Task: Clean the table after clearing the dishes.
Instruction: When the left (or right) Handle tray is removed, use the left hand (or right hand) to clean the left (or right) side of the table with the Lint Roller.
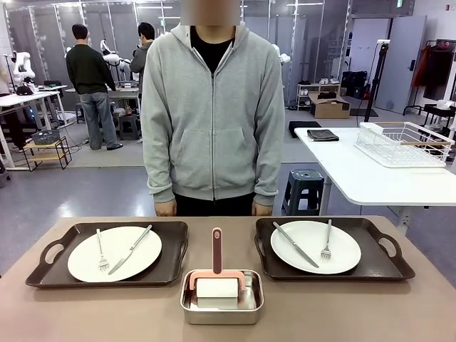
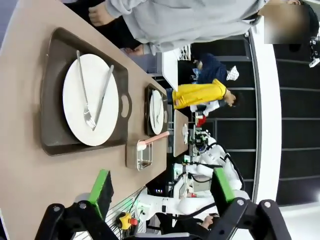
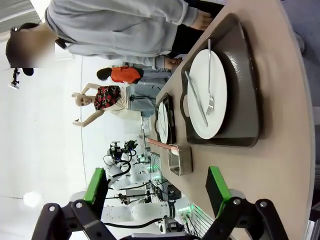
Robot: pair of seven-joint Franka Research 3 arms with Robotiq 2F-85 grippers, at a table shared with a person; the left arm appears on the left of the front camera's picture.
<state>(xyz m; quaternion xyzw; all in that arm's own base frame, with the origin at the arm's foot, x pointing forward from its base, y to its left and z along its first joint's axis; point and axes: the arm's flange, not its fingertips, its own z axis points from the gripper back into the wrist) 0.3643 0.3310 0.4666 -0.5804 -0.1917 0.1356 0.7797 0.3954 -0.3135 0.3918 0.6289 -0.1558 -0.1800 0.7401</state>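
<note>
**A:** While the person (image 1: pixel 212 107) stands at the far edge of the table (image 1: pixel 356 317), where are the dishes?

**B:** On the tabletop. The left plate (image 1: pixel 82 263) lies in the left tray (image 1: pixel 173 249), and the right plate (image 1: pixel 348 249) lies in the right tray (image 1: pixel 377 260). A knife (image 1: pixel 132 249) and a fork (image 1: pixel 100 253) rest on the left plate, and another pair rests on the right.

**A:** And between the trays?

**B:** A steel pan (image 1: pixel 221 318), nearer the robot's edge. A pink-handled tool (image 1: pixel 216 246) sits in it. Its white head may be a sponge or a roller; I cannot tell which.

**A:** The grippers?

**B:** The left gripper (image 2: pixel 162 192) is spread wide and empty, clear of the trays. The right gripper (image 3: pixel 156 189) is the same, fingers apart and holding nothing.
</note>
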